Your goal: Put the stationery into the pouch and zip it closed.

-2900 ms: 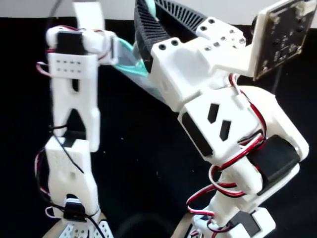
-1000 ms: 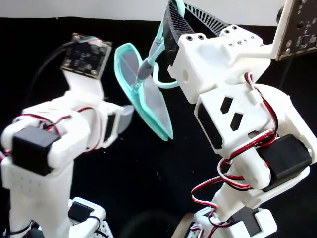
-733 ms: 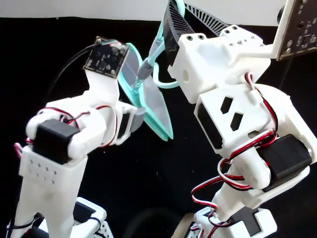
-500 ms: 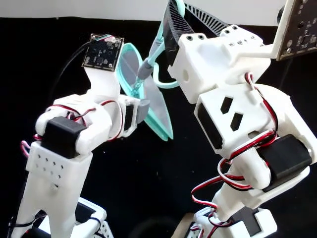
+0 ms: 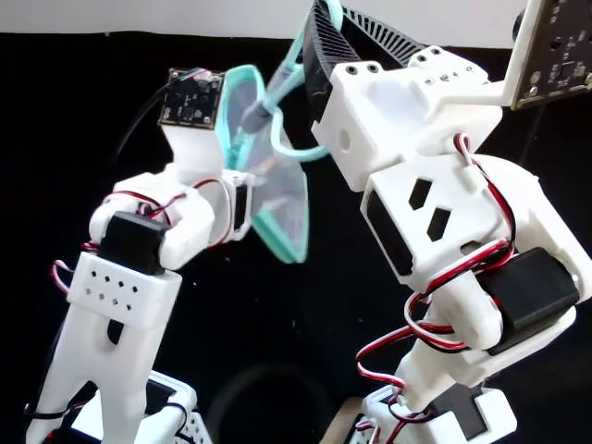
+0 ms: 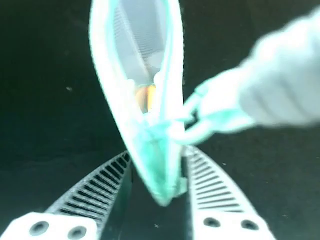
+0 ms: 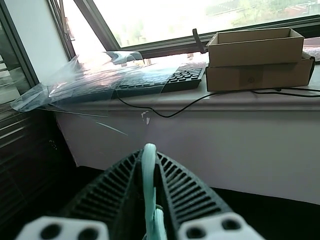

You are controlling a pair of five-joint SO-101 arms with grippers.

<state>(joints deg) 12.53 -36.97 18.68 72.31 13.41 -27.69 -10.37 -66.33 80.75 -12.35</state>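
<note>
The pouch [image 5: 277,199] [image 6: 145,75] is a flat, leaf-shaped bag of clear film with a teal rim and a teal loop [image 5: 289,139] at its upper end. It hangs in the air, tilted, between the two arms, well above the black counter [image 5: 277,351]. In the left wrist view something small and orange [image 6: 148,95] shows through the film, too blurred to name. The right claw [image 5: 319,23] [image 7: 149,150] is pressed together on the pouch's teal loop, its black ribbed fingers [image 7: 117,187] tight on either side. The left claw [image 6: 157,160] is at the pouch's lower end; I cannot tell if it grips. Beyond, a sill bears a keyboard [image 7: 182,77] and two cardboard boxes [image 7: 257,57].
</note>
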